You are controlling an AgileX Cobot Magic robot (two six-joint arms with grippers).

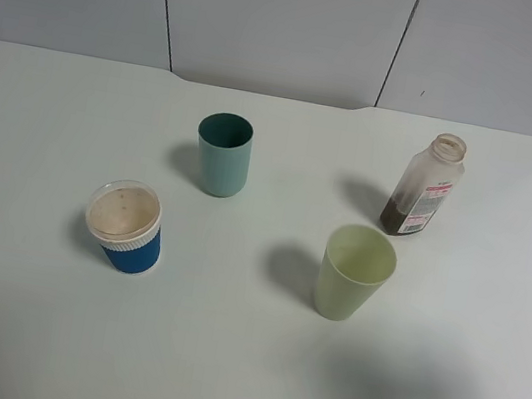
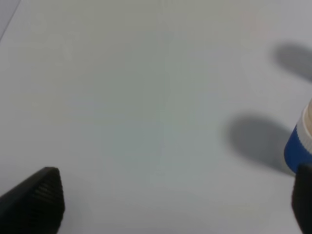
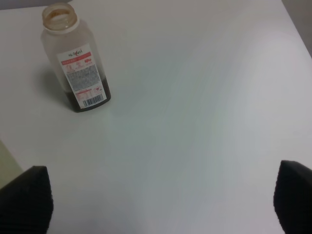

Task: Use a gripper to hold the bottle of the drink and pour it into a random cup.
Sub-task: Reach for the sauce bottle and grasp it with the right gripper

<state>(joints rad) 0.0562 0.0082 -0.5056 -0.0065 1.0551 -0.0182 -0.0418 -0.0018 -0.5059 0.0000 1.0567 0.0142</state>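
Across the plain white table (image 1: pixel 239 367), backed by pale grey wall panels (image 1: pixel 274 19) with dark seams, the bottle (image 1: pixel 422 189) stands upright at the far right, brown drink (image 1: pixel 401 219) low in its base, and the teal cup (image 1: pixel 222 155) stands well apart to its left. A yellow-green tumbler (image 1: pixel 355 272) and a lidded blue cup (image 1: pixel 125 228) stand nearer the front. Over bare tabletop, the left gripper (image 2: pixel 165 204) and right gripper (image 3: pixel 161 200) are each spread wide, holding nothing.

Blue cup (image 2: pixel 298 148) edge-cropped, yellow-green tumbler (image 3: pixel 7 163) a sliver, right claw (image 3: pixel 160 199) tips cropped
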